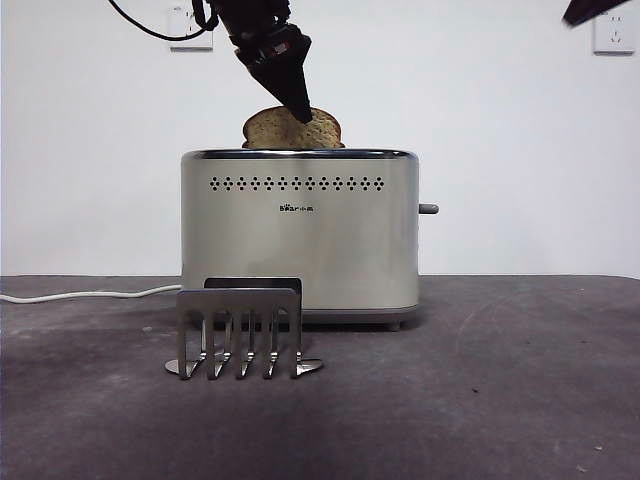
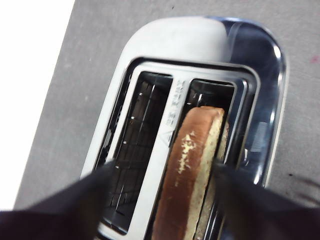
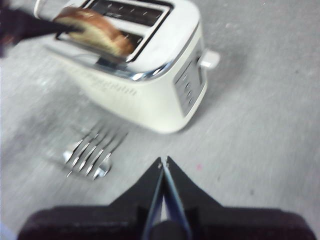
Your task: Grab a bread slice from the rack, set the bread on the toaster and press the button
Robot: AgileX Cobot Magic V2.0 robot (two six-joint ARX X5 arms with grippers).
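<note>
So the slice of bread [image 2: 192, 170] sits half down in the toaster [image 1: 300, 235], in one of its two slots. My left gripper [image 2: 162, 187] straddles it, released. Bread's light and crumbly, so I'd only pinch the crust. Right gripper [image 3: 164, 167] is moving, clenched.

Brown bread slice [image 1: 292, 130] upright in toaster [image 1: 300, 235] slot

Even, bright light; both wrist views blurred.
</note>
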